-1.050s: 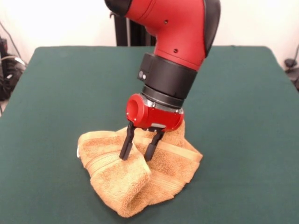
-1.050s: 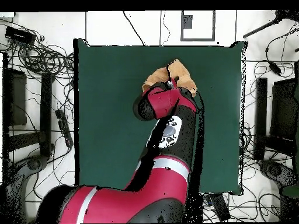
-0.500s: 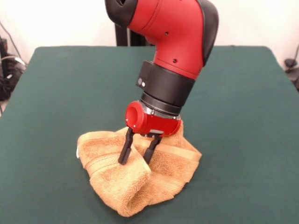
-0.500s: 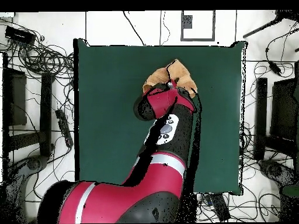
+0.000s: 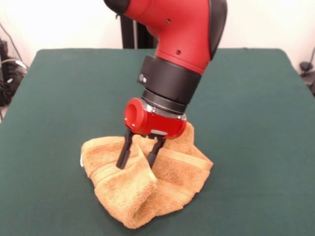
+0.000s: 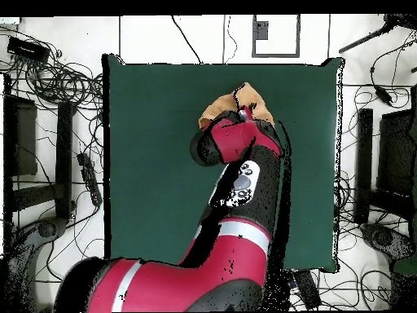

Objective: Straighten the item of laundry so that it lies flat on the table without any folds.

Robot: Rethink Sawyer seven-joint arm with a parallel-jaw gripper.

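I see my gripper with its two black fingers spread apart and empty, tips down on the top of the crumpled golden-orange towel, which sits bunched in folds on the green table directly beneath the tilted red arm.

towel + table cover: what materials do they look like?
Towel: looks like terry cloth, golden-orange, matte with a nubby looped pile; flatter woven bands run near its edges. Table: covered in what seems to be dark green felt or a similar fabric, matte, without sheen; the exact weave can't be told.
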